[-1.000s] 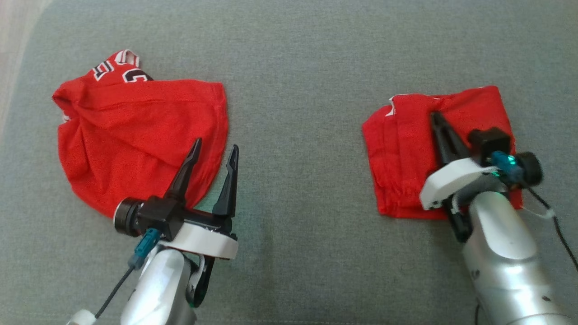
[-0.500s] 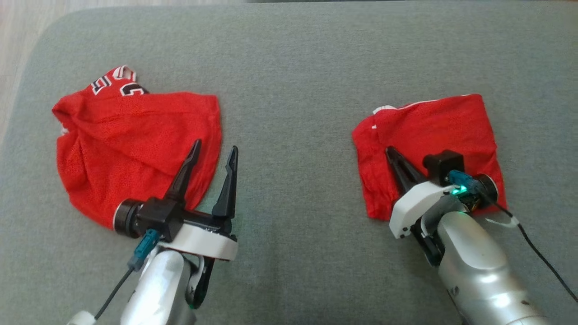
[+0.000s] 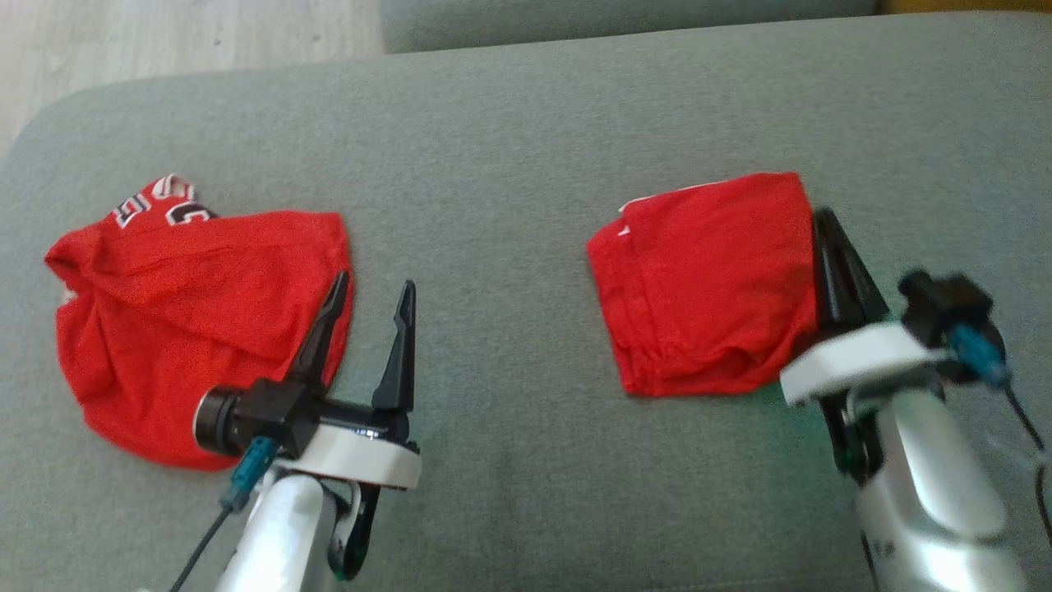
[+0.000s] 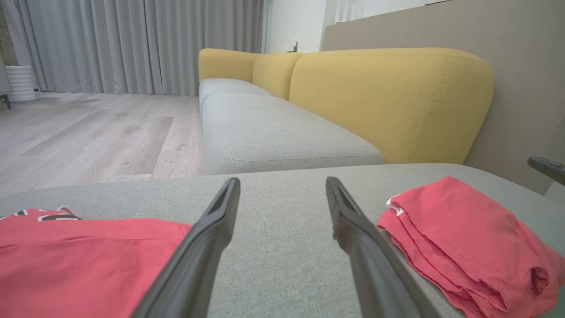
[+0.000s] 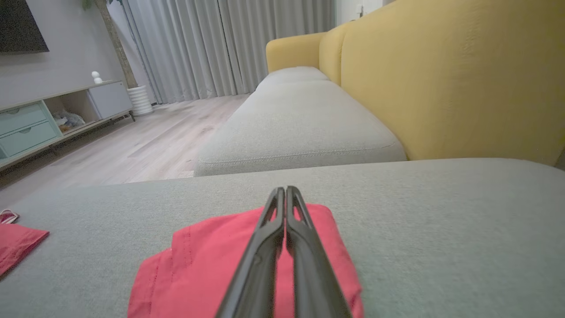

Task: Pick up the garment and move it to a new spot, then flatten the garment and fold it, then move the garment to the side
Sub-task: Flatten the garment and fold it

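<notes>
Folded garment (image 3: 707,284) left of R gripper (image 3: 824,218), fingers (image 3: 838,271) together, maybe touching, L gripper (image 3: 374,281) spread

Grey cushion (image 3: 509,164) bears folded garment (image 3: 699,279), crumpled jersey (image 3: 189,329).

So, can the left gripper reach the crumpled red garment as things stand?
Probably yes: the left gripper is open, one finger above the edge of the crumpled garment, and nothing lies between them on the cushion.

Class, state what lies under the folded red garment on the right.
The grey fabric sofa cushion lies under the folded red garment; anything between its layers is covered.
</notes>
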Available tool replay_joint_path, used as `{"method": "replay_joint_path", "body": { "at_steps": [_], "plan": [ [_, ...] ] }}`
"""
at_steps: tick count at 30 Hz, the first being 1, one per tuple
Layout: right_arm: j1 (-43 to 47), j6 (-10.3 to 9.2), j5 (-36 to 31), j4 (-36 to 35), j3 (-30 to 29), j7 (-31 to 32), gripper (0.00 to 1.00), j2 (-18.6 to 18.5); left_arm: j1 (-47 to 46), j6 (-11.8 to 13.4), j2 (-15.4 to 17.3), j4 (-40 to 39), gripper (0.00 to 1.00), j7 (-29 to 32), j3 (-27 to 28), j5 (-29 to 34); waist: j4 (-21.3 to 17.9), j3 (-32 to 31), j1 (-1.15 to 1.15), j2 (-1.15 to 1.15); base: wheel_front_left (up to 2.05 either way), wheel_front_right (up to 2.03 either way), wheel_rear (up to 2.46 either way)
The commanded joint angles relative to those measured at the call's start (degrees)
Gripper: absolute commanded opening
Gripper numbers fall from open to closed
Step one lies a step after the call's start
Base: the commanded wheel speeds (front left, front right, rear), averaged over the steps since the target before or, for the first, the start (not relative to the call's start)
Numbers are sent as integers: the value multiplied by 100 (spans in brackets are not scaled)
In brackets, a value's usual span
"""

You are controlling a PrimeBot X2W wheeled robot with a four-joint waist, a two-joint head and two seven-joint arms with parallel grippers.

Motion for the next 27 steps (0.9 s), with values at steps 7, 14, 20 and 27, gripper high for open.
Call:
{"method": "replay_joint_path", "body": {
  "at_steps": [7,14,20,27],
  "plan": [
    [822,-5,7,-844,-51,-61,0,66,130,25,6,-206,100,-29,243,33,-241,-135,0,0,0,0,0],
    [783,-5,-17,-974,-125,-59,0,67,47,-15,4,-229,100,-29,187,63,-173,50,0,0,0,0,0],
    [156,-5,-203,-645,-387,248,0,68,-174,-46,3,-237,100,-29,98,111,81,428,0,0,0,0,0],
    [-711,-5,-531,418,-720,576,0,66,-337,-75,2,-201,100,-29,26,134,360,745,0,0,0,0,0]
  ]
}}
